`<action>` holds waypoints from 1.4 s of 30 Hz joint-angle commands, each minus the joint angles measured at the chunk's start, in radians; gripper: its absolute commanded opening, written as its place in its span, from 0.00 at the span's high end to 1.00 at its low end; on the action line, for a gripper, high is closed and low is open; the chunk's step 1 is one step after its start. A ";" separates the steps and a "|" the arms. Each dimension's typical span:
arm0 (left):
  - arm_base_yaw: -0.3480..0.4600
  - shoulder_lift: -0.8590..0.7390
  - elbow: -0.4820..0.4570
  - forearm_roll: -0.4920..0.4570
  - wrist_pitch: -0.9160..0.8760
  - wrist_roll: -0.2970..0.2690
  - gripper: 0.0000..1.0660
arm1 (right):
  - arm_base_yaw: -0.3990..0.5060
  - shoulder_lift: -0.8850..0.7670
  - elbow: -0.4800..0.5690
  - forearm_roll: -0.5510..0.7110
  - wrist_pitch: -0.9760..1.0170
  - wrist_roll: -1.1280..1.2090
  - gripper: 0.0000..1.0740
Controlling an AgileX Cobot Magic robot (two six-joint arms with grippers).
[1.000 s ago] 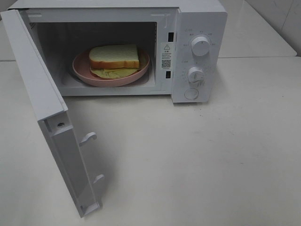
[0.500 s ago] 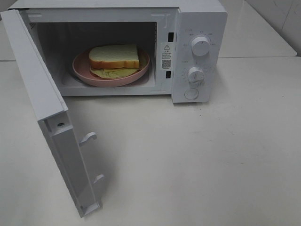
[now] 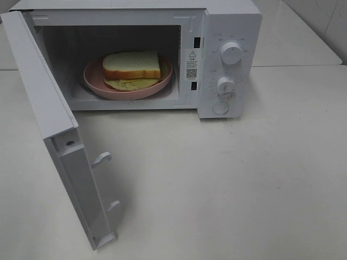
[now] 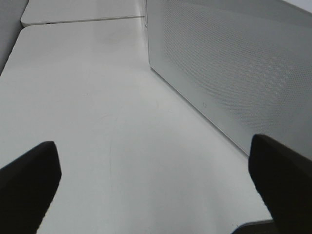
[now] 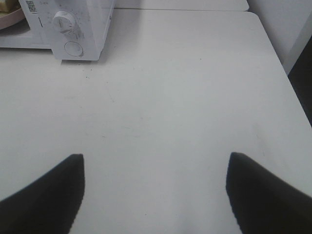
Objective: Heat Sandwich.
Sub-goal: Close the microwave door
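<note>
No movement anywhere since one second ago: same view from above, nothing shifted, both arms outside that view. As a judgement, a pause between steps: loading finished, closing and starting not yet begun.

Inside the cavity of the white box-shaped microwave oven (image 3: 230, 19), the sandwich (image 3: 132, 65) of white bread slices with tan crust and yellow-green filling, lying on the round pink plate (image 3: 105, 89). Far ahead of the right claw (image 5: 156, 170), well apart. Also ahead of the left claw (image 4: 153, 165), but hidden from it behind the door.

Left claw spread to the full, pinching nothing, above the pale worktop (image 3: 244, 179). Right claw also spread and empty.

White hinged door with dotted mesh window (image 4: 234, 63) swung wide open, its outer face near the left claw, ahead and to one side. Probably the next thing to push shut, and well placed for that claw.

On the panel far ahead of the right claw: upper round white knob (image 3: 231, 53), lower round white knob (image 3: 225, 86), small round button (image 3: 220, 108) below them. Only bare worktop between.

Standing in the way: only the open door itself, so no heating before closing. Possible risk: a hard push sliding the whole oven on the smooth worktop.
</note>
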 commanded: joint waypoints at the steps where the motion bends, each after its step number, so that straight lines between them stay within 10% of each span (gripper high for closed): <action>1: 0.001 0.023 -0.022 -0.019 -0.060 -0.004 0.05 | -0.008 -0.028 0.001 0.002 -0.010 -0.011 0.29; 9: 0.001 0.174 -0.029 -0.019 -0.175 0.001 0.23 | -0.008 -0.028 0.001 0.002 -0.010 -0.011 0.29; 22: 0.001 0.411 0.030 -0.017 -0.413 0.008 1.00 | -0.008 -0.028 0.001 0.002 -0.010 -0.011 0.29; 42: -0.007 0.708 0.297 -0.017 -1.231 0.108 1.00 | -0.008 -0.028 0.001 0.002 -0.010 -0.011 0.29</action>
